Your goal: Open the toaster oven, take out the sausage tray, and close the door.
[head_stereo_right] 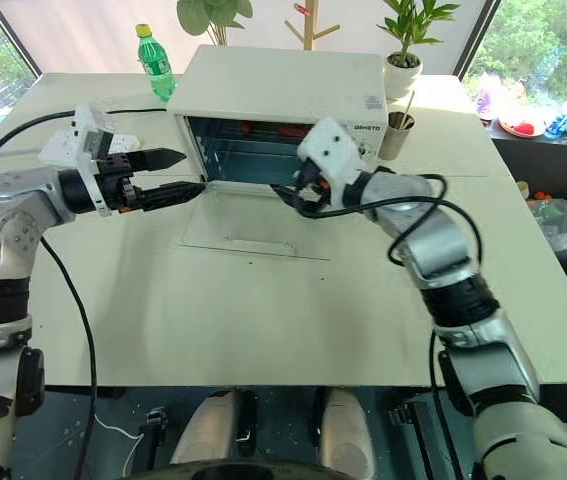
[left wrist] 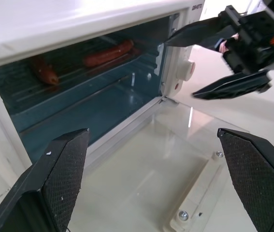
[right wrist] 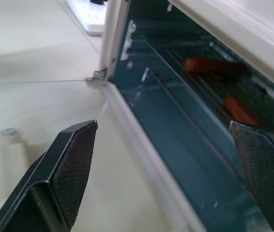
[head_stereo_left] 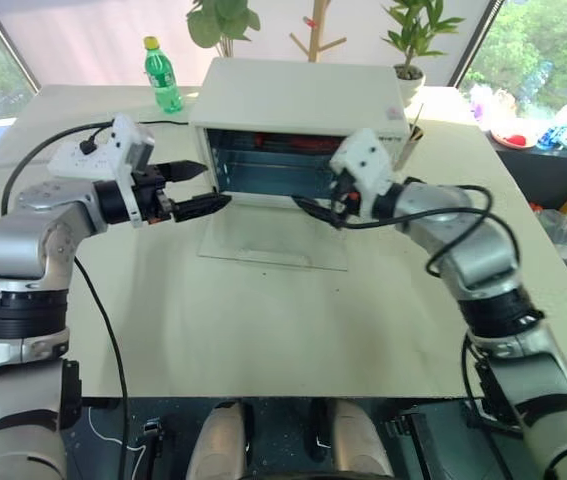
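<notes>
A white toaster oven (head_stereo_left: 298,95) sits at the upper centre of the head camera frame, on a pale table (head_stereo_left: 263,330). Its door (head_stereo_left: 273,240) is fully open, lying flat on the tabletop in front of the oven mouth, a clear glass panel with a white handle. Inside the oven's blue-grey cavity, the sausage tray (left wrist: 79,72) rests on an upper rack level toward the back, with two reddish sausages (left wrist: 108,54) lying on it.

The left gripper (head_stereo_left: 191,188) enters from the left of the frame and hovers just beside the oven's left front corner, above the open door. Its two black fingers are spread wide and hold nothing. The right gripper (head_stereo_right: 293,195) reaches in from the right of the frame and hangs in front of the right part of the oven mouth, above the door. Its fingers are also spread wide and empty. In the left wrist view, the right gripper shows at the upper right, near the oven's control knob (left wrist: 189,70).

A green plastic bottle (head_stereo_left: 163,75) stands at the upper left, behind and left of the oven. A white power strip (head_stereo_left: 83,155) lies on the table at the left, near the left wrist. A small cup holding sticks (head_stereo_right: 396,133) stands just right of the oven.
</notes>
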{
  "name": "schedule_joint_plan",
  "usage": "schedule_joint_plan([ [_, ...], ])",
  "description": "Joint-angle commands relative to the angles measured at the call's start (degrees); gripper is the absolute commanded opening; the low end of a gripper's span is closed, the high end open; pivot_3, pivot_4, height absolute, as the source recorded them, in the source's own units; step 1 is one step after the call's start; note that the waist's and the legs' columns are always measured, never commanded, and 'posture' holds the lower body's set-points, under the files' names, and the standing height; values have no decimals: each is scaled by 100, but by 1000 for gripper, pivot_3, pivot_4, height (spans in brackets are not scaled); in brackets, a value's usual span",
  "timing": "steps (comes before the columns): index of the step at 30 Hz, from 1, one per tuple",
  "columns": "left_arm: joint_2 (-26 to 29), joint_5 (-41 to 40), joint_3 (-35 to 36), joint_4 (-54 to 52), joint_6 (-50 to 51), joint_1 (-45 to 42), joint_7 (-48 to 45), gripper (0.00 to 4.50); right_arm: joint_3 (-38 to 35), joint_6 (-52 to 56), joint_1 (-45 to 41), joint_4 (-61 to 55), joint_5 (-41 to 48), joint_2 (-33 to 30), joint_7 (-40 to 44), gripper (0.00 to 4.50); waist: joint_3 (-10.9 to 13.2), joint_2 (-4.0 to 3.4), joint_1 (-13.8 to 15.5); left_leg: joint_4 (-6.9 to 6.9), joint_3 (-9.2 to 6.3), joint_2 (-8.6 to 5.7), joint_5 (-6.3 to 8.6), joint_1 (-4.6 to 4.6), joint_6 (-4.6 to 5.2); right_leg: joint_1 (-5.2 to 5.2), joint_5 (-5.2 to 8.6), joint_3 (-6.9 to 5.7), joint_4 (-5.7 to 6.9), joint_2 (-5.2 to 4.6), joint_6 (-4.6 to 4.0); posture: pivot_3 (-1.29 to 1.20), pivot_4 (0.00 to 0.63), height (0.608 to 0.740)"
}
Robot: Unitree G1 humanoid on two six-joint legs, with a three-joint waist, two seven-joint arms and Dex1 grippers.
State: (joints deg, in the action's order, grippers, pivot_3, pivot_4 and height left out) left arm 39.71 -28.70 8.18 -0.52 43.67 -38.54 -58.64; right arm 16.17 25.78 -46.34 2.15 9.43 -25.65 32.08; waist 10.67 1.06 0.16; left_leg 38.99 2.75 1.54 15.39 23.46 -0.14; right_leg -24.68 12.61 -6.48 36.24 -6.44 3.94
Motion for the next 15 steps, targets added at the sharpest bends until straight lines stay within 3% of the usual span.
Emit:
schedule_joint_plan([
  [1, 86, -102, 54, -290, 21, 60, 116, 4475, 342, -1259, -611, 1195, -981, 252, -371, 4500, 0, -1, -28, 0, 0, 0, -1, 0, -2, -1, 0, 0, 0, 0, 0, 0, 150, 717],
  [9, 58, -2, -106, -223, -197, 103, 248, 4475, 679, -3065, -1844, 4260, -2199, 873, -1078, 4500, 2, -2, -120, -2, 0, 0, -13, 1, -23, -1, 0, 1, 0, -1, -1, 0, 150, 717],
  [15, 71, 18, -166, -132, -310, 44, 267, 4475, 670, -3806, -2376, 5492, -2592, 1252, -1276, 4500, 4, -6, -131, -6, 2, 2, -16, 1, -29, -3, 0, 3, 0, -1, -1, 0, 150, 717],
])
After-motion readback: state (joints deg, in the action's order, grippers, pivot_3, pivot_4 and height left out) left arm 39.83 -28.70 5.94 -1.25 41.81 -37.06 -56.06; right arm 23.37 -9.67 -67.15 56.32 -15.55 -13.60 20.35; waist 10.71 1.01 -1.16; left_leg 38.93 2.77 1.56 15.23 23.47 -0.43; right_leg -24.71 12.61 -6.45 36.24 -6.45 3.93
